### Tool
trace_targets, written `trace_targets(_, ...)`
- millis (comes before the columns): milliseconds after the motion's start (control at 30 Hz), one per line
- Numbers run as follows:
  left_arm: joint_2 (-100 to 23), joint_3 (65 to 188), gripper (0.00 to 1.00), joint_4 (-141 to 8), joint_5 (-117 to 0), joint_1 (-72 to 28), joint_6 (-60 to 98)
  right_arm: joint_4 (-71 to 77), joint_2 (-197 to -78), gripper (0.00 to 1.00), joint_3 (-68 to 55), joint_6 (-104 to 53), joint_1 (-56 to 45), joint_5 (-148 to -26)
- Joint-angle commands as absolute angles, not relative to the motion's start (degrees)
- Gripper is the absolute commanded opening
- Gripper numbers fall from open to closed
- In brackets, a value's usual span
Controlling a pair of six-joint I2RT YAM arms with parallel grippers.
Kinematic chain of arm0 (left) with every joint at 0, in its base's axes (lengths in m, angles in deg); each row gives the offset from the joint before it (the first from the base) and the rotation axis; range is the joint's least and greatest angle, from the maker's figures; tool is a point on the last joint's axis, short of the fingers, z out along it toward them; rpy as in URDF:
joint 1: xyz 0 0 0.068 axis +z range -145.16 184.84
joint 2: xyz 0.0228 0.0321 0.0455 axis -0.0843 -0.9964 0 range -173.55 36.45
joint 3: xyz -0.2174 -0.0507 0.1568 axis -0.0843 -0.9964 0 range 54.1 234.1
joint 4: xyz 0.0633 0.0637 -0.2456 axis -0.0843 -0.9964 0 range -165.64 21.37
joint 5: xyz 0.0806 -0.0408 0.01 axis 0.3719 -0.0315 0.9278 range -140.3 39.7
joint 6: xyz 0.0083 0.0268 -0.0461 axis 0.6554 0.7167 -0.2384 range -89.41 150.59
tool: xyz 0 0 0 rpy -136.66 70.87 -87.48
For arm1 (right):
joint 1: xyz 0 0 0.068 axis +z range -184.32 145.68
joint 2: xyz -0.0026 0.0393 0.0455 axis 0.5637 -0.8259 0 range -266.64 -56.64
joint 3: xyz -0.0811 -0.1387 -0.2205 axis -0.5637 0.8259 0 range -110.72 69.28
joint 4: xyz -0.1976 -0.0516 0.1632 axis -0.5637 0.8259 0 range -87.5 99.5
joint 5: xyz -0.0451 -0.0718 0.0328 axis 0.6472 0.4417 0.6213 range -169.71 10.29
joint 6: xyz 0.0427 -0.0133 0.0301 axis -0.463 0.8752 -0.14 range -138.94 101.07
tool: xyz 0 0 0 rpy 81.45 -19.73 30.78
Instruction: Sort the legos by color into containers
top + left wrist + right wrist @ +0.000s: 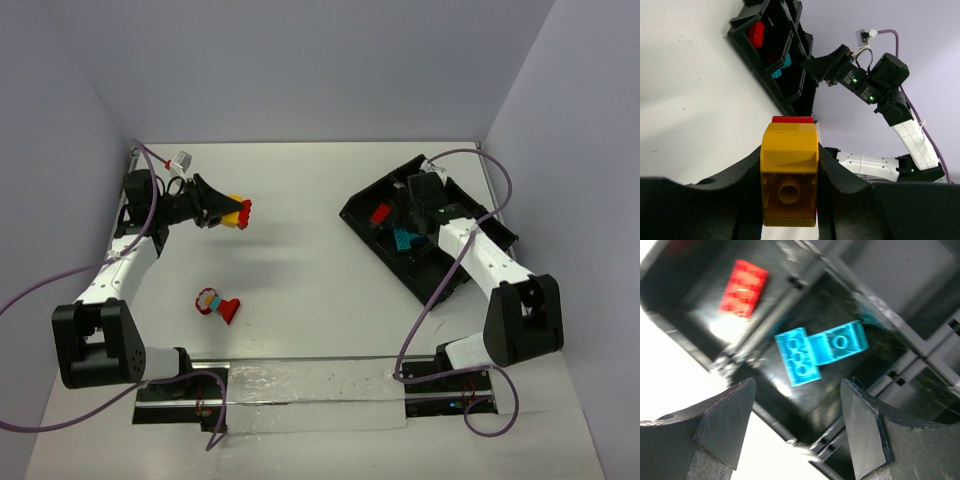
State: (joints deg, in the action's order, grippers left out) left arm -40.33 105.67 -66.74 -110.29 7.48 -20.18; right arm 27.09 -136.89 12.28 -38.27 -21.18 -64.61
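My left gripper (226,212) hangs over the back left of the table, shut on a yellow lego (789,170) with a red lego (792,119) stuck on its far end. At the right lies the black divided tray (356,218). My right gripper (797,415) hovers open over its containers with nothing between the fingers. Below it two cyan legos (799,360) lie side by side in one container. A red lego (743,288) lies in the neighbouring end container. A loose clump (217,304) of red, cyan and yellow legos sits on the table near the left arm.
White walls close in the table at the back and both sides. A small white connector (181,159) on a purple cable sits on my left gripper. A shiny strip (310,385) runs between the arm bases at the near edge.
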Motion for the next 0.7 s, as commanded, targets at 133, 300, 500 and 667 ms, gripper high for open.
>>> trace_targets(133,-39.4,107.4,0.0,-56.3,-113.7,5.3,-25.9,16.8,-129.5,0.78,4.7,-36.8,-15.1,-96.5)
trace_targets(300,-39.2,105.6,0.0,-40.5,-113.9,1.1,-37.1,9.0,-133.2,0.8,1.5,-41.7,-5.0,-108.8)
trace_targets(500,-41.5,102.5,0.0,-17.5,-114.4,-0.1,-54.4,-11.5,-136.2,0.82,4.9,-55.1,-3.3,-117.9)
trace_targets(667,-42.1,103.1,0.0,-17.6,-114.1,-0.5,-54.9,-16.2,-138.3,0.83,3.8,-58.7,-1.5,-120.0)
